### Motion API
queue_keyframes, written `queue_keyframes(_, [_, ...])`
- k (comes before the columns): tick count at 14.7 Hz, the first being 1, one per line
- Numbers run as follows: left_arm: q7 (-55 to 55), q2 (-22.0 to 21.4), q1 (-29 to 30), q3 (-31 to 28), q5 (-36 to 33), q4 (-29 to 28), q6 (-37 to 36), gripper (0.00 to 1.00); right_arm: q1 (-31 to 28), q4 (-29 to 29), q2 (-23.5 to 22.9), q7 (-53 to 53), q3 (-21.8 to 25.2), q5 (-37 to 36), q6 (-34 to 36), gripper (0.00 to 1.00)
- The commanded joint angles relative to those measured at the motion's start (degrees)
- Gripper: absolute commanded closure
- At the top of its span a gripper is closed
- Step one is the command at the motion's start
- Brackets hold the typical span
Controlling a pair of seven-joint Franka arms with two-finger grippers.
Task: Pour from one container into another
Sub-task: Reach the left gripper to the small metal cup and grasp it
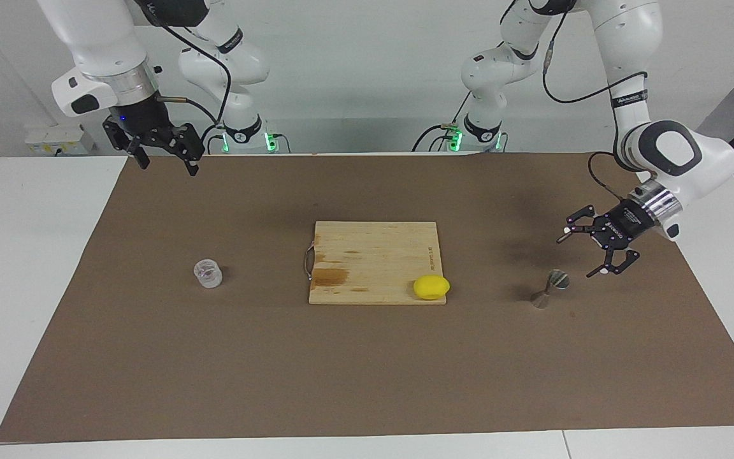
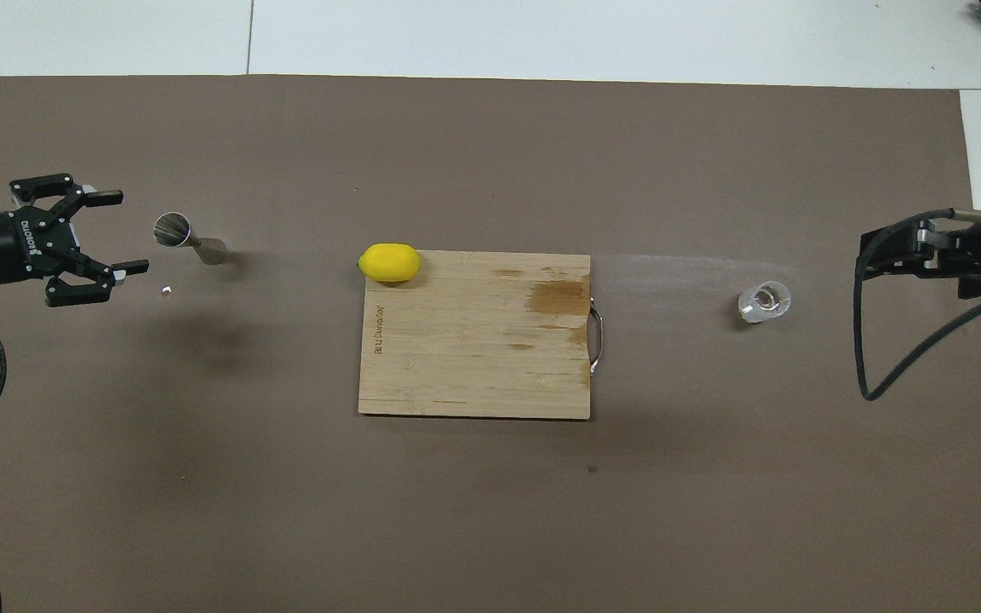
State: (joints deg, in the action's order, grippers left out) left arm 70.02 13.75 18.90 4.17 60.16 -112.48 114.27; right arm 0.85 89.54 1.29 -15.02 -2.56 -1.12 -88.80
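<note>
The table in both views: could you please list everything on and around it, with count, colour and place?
small clear glass cup: one, clear, upright on the mat toward the right arm's end.
hourglass-shaped silvery steel jigger: one, silvery, upright on the mat toward the left arm's end.
rectangular wooden cutting board: one, light brown with a metal handle, mid-mat.
oval yellow lemon: one, yellow, on the board's corner farther from the robots, toward the jigger.
brown paper mat: one, brown, covering the white table.
left gripper: one, black, fingers open, low beside the jigger, not touching it.
right gripper: one, black, open, waiting raised over the mat's end nearest the cup.
</note>
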Motion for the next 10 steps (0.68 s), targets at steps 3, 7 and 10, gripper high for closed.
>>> queue_keyframes(3, [-3.64, 2.77, 0.70, 0.93, 5.31, -0.72, 0.51, 0.00, -0.85, 1.43, 1.26, 0.34, -0.34, 0.77, -0.49, 0.00])
queue_keyframes(7, [-8.31, 4.00, 0.00, 0.93, 9.53, -0.72, 2.27, 0.00, -0.85, 1.43, 1.26, 0.34, -0.34, 0.77, -0.49, 0.00])
queue_keyframes(10, [-12.61, 4.35, -0.36, 1.10, 9.63, -0.72, 2.28, 0.00, -0.76, 1.43, 1.26, 0.34, -0.34, 0.77, -0.41, 0.00])
